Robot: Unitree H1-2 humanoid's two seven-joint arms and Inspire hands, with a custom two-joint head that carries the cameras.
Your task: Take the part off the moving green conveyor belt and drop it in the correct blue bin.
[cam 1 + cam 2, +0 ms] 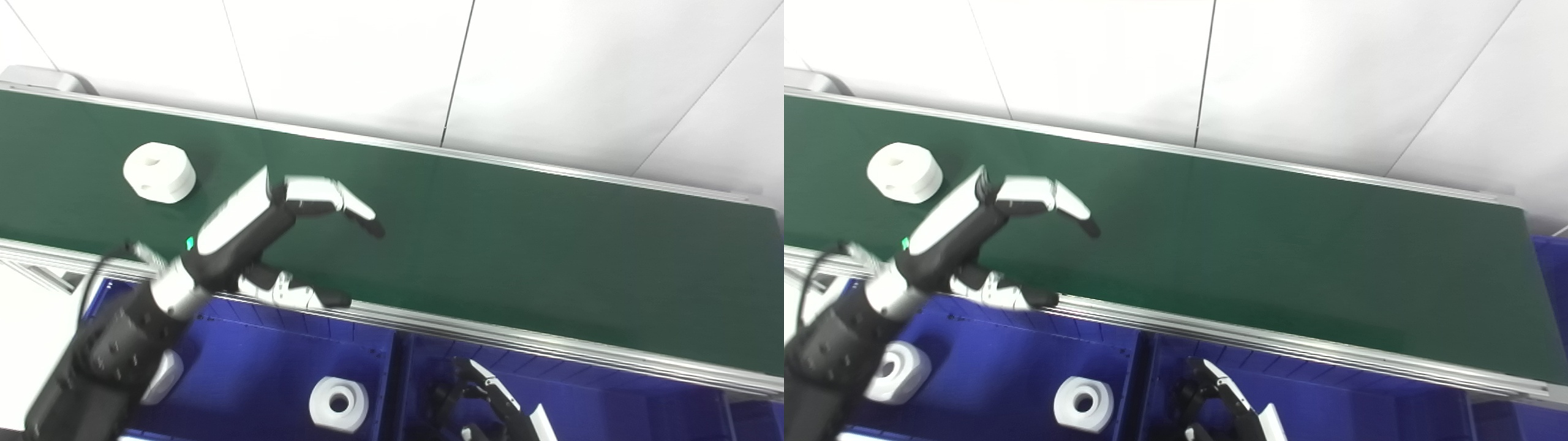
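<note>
Fingers (318, 193) of the left hand (257, 239) spread and curled over nothing, thumb low along the near rail (490, 334) of the green conveyor belt (520, 245), palm above the belt's left part. White ring-shaped part (159, 173) flat on the belt, toward its left end, apart from the hand and on the side away from the fingertips. Right hand (496, 404) low below the belt's near rail, over the right blue bin (612, 404), only partly in frame; impossible to tell whether open or closed. Left blue bin (263, 367) below the belt's near rail, already with a white ring (339, 404) and a second ring (897, 370) inside. Likely trouble: mistimed closing on a moving part, so a glancing touch and a roll or skid toward either rail; direction of belt travel not readable. Risk too of the thumb catching the near rail on a low sweep, and of a drop onto the divider between the bins. Plenty of bare belt to the right of the hand; far rail (429, 149) close under the white wall (343, 55), so little room beyond the belt.
</note>
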